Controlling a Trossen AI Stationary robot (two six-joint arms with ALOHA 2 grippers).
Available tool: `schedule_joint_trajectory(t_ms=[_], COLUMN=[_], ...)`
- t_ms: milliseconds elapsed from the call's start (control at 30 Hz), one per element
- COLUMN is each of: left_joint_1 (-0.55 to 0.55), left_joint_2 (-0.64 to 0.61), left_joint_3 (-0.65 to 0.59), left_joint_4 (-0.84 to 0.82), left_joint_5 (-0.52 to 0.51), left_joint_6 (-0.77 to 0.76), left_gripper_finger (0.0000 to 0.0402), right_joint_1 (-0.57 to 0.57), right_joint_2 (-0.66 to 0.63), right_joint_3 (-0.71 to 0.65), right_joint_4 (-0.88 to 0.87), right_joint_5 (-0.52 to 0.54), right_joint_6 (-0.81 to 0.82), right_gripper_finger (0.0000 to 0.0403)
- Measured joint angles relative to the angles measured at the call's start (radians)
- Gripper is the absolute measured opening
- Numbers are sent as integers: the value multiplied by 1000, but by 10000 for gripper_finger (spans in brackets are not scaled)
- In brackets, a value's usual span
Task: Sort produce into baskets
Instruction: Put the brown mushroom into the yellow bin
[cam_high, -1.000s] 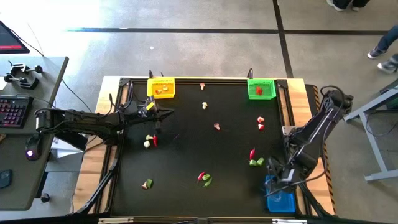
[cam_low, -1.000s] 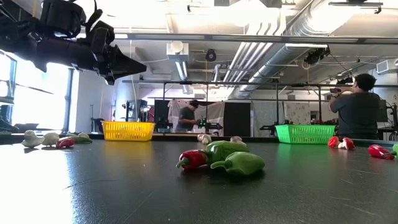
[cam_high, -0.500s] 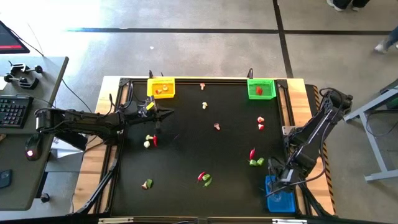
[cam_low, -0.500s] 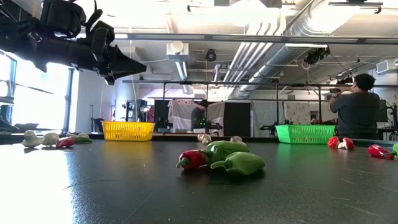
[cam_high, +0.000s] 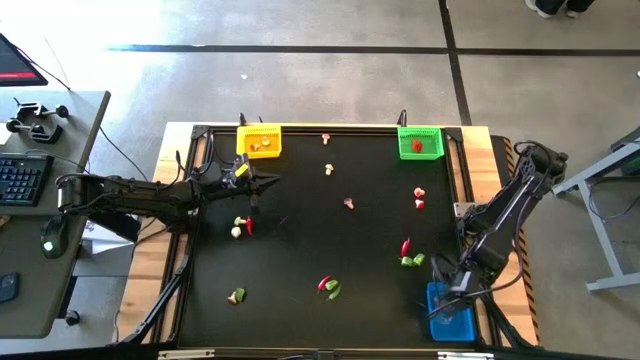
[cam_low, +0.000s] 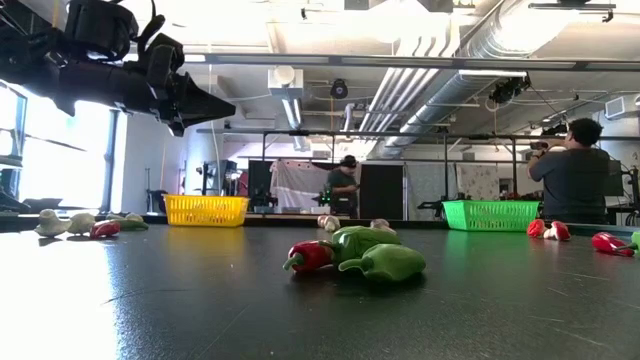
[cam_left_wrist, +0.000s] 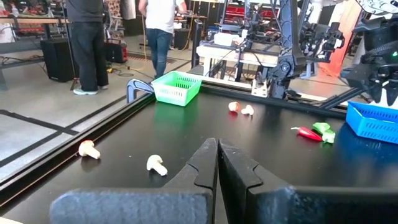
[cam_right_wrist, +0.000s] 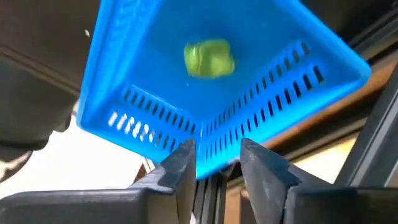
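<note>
Small produce pieces lie scattered on the black table: a red chilli (cam_high: 405, 246) beside green chunks (cam_high: 411, 261), a red and green pair (cam_high: 328, 288), and mushrooms (cam_high: 329, 169). The yellow basket (cam_high: 259, 141) and green basket (cam_high: 420, 143) stand at the far edge, and the blue basket (cam_high: 450, 318) at the near right corner. One green piece (cam_right_wrist: 209, 59) lies inside the blue basket. My right gripper (cam_right_wrist: 214, 165) hangs open just above that basket. My left gripper (cam_high: 268, 182) is shut and empty, raised over the table's left part near the yellow basket.
More pieces lie at the left (cam_high: 240, 226), near left (cam_high: 238, 295) and right (cam_high: 419, 197). A raised frame (cam_high: 190, 250) rims the table. A desk with a keyboard (cam_high: 20, 178) stands to the left. People stand in the room beyond (cam_low: 572, 170).
Both arms have kept still. A person in the room beyond the table has walked toward the right.
</note>
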Motion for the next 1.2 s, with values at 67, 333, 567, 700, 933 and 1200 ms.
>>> schedule_joint_trajectory(t_ms=[67, 333, 567, 700, 933, 1200], left_joint_1=[0, 0, 0, 0, 6, 35], left_joint_2=[0, 0, 0, 0, 0, 0], left_joint_3=[0, 0, 0, 0, 0, 41], left_joint_4=[0, 0, 0, 0, -8, -144], left_joint_5=[-1, -1, -1, -2, -86, 9], left_joint_6=[0, 0, 0, 0, -4, -28], left_gripper_finger=[0, 0, 0, 0, 0, 0], right_joint_1=[-8, -84, -161, -232, -393, -589], right_joint_2=[-1, -79, -113, -113, -101, -48], right_joint_3=[0, 0, 0, 0, 0, -116], right_joint_4=[-1, -14, -99, -90, -19, 467], right_joint_5=[-22, 39, 189, 318, 532, 596], right_joint_6=[-30, -99, -336, -547, -917, -1370], right_gripper_finger=[93, 14, 4, 1, 0, 0])
